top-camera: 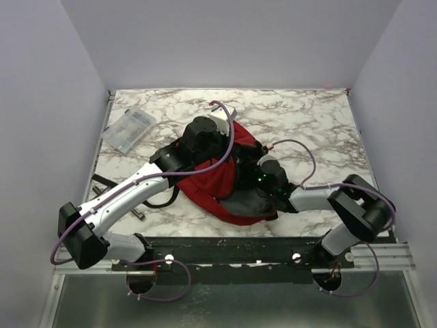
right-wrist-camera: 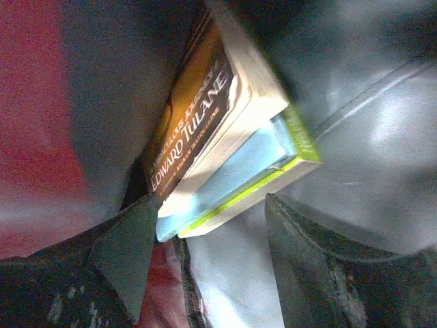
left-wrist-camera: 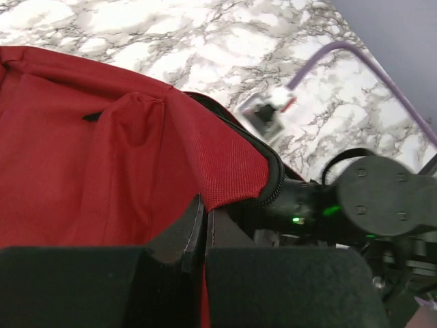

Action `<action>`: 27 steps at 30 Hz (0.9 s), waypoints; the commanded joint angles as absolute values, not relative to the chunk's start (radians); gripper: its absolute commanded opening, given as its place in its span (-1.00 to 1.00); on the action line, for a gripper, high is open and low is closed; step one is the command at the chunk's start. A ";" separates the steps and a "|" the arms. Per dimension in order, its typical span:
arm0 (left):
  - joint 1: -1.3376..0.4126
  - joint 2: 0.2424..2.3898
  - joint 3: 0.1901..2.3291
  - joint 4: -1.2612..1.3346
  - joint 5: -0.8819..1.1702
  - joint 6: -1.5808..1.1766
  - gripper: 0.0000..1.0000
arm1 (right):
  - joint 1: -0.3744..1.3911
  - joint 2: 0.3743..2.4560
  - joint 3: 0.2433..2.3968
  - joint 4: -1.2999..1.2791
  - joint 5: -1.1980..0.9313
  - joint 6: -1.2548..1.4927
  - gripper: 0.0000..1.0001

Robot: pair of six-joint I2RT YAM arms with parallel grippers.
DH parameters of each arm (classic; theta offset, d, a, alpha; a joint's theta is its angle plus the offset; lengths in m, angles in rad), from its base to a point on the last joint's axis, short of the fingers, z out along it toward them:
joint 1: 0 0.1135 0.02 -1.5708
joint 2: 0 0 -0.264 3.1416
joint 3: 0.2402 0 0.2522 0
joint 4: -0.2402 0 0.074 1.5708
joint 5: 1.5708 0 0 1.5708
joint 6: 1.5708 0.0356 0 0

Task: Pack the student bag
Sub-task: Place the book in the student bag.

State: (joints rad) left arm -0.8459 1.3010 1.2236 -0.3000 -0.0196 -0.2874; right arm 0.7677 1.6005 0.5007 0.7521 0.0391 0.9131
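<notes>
**A:** Two arms, one bag. How does it look from above?

**B:** The student bag (top-camera: 222, 195) lies mid-bench (top-camera: 307, 116) with both wrists over it. The left arm (top-camera: 136, 188) reaches its far side and the right arm (top-camera: 321, 198) enters from the right. A clear plastic case (top-camera: 130, 130) sits well apart, far left.

**A:** And the left wrist view?

**B:** The left jaws are pressed together, pinching the bag's red rim just beside the zipper (left-wrist-camera: 273, 181). I judge they are holding the mouth open.

**A:** The right wrist view?

**B:** The right jaws stand spread, inside the bag against its grey lining. Dead ahead, an Edward Tulane paperback (right-wrist-camera: 205, 116) lies stacked against a blue-and-green book (right-wrist-camera: 256, 171). Their long axis runs from the jaws up and away to the right. The near ends reach between the fingers (right-wrist-camera: 130, 253), close to that one and apart from the other. The right arm is nearer, and its next move turns on that slant.
</notes>
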 commanded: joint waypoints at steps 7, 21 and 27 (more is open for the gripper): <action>-0.805 1.385 1.306 -0.360 0.147 -0.341 -1.00 | 0.740 1.040 0.522 -0.110 0.046 0.714 0.68; -0.800 1.403 1.407 -0.519 0.287 -0.360 0.15 | 0.807 0.631 0.503 -0.120 -0.367 0.709 0.65; -0.753 1.247 1.308 -0.584 0.186 -0.343 0.84 | 0.813 0.767 0.595 -0.147 -0.418 0.730 0.59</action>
